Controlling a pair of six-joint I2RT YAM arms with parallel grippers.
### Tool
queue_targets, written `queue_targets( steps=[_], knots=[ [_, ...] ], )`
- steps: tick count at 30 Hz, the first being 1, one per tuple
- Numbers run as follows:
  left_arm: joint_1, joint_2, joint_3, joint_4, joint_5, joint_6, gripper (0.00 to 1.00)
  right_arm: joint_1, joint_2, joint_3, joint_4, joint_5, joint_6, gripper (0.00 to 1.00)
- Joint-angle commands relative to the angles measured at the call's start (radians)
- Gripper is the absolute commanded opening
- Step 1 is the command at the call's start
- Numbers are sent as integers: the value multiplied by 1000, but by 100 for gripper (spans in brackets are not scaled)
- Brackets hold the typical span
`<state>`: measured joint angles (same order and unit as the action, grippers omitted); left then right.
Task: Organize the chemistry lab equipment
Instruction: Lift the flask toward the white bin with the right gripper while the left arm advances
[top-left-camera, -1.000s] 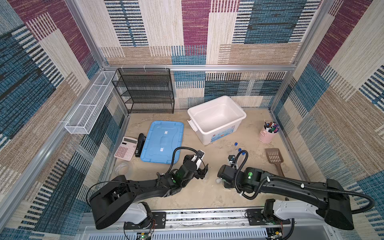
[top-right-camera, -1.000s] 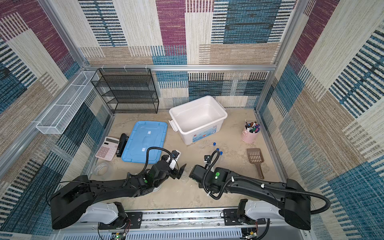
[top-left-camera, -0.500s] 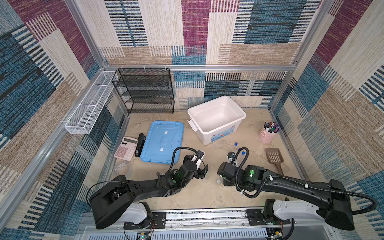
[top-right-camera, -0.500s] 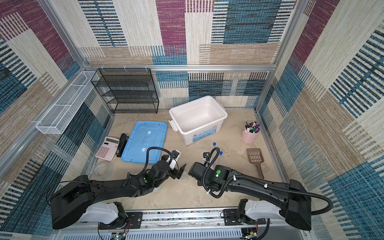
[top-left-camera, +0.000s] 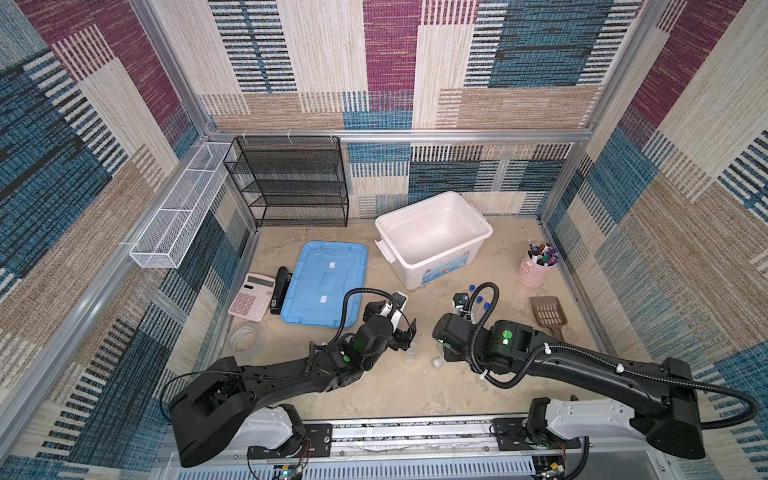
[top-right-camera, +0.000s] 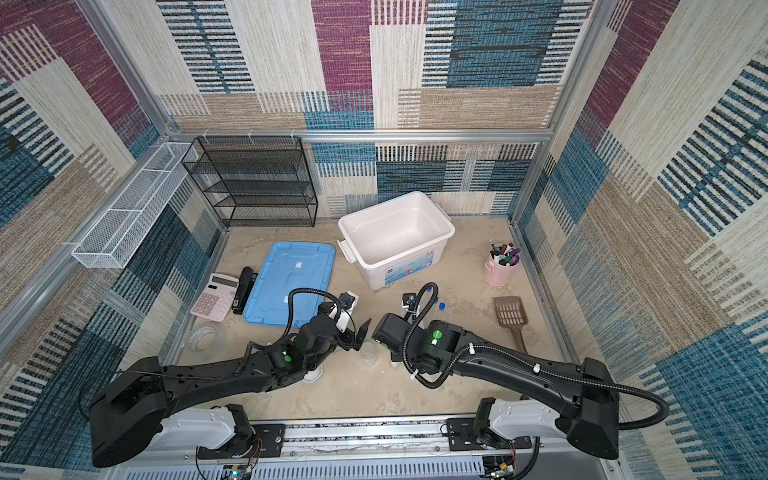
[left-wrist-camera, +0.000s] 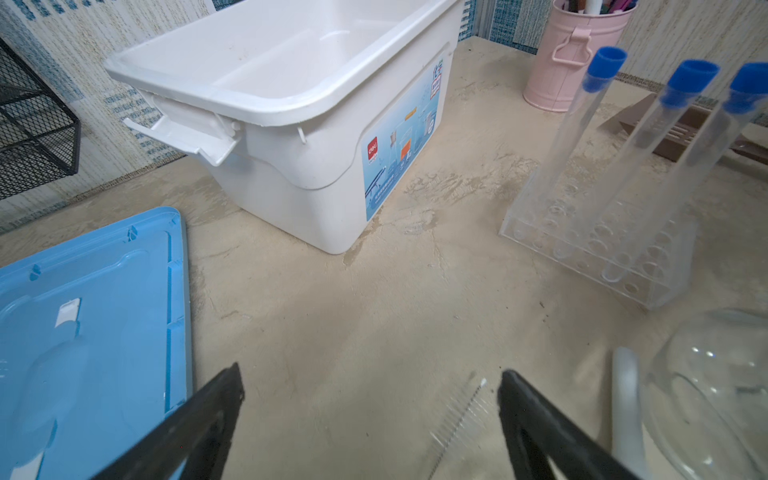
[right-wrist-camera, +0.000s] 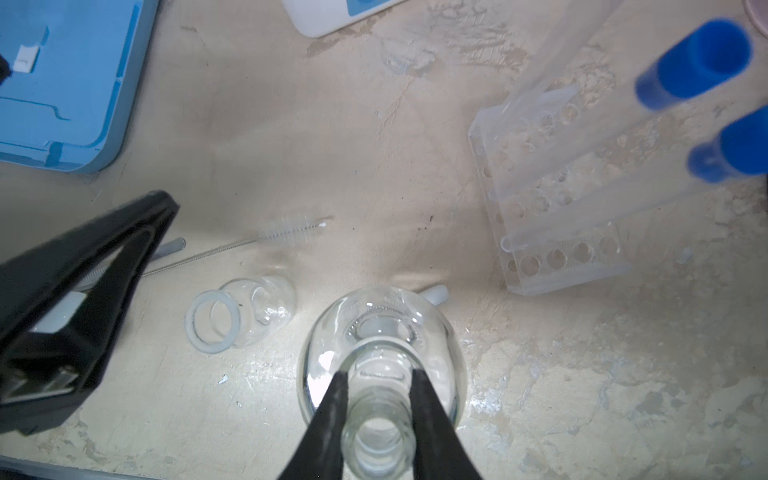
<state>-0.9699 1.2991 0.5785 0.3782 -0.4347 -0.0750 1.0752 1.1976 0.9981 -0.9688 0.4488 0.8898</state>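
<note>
- Patchwork woven panels (top-left-camera: 374, 62) walled in a sandy beige table (top-left-camera: 395, 395) on three sides.
- At the back stood a black wire shelf (top-left-camera: 291, 183) and an open white bin (top-left-camera: 440, 266). A white mesh basket (top-left-camera: 174, 224) hung on the side rail.
- A blue lid (top-left-camera: 324, 282) lay flat beside the bin, with a black stapler (top-left-camera: 280, 291) and a pink calculator (top-left-camera: 251, 297) on its far side. A tape roll (top-left-camera: 243, 337) lay nearer the front.
- A pink pen cup (top-left-camera: 534, 270) and a brown scoop (top-left-camera: 548, 313) sat on the right.
- The right gripper (right-wrist-camera: 379, 374) was clamped on the neck of the glass flask (right-wrist-camera: 382, 332), near the clear rack (left-wrist-camera: 582, 266) where three blue-capped test tubes (left-wrist-camera: 665, 133) stood.
- The left gripper (left-wrist-camera: 372, 374) was spread wide and held nothing. The wire brush (left-wrist-camera: 461, 415) lay on the table under its gap.
- The beaker (right-wrist-camera: 249, 307) stood upright just beside the flask, between the two grippers.
- The left arm hid most of the white dish (top-right-camera: 312, 375).
</note>
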Motion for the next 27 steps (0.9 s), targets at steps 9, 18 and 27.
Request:
queue_targets(
  steps=[9, 18, 27],
  knots=[
    [129, -52, 185, -262, 28, -47, 99, -102, 57, 166, 57, 34, -181, 17],
    [306, 67, 447, -474, 222, -133, 99, -250, 128, 339, 131, -26, -389, 17],
    [391, 166, 542, -519, 328, -189, 99, -375, 291, 597, 168, -61, -614, 17]
  ],
)
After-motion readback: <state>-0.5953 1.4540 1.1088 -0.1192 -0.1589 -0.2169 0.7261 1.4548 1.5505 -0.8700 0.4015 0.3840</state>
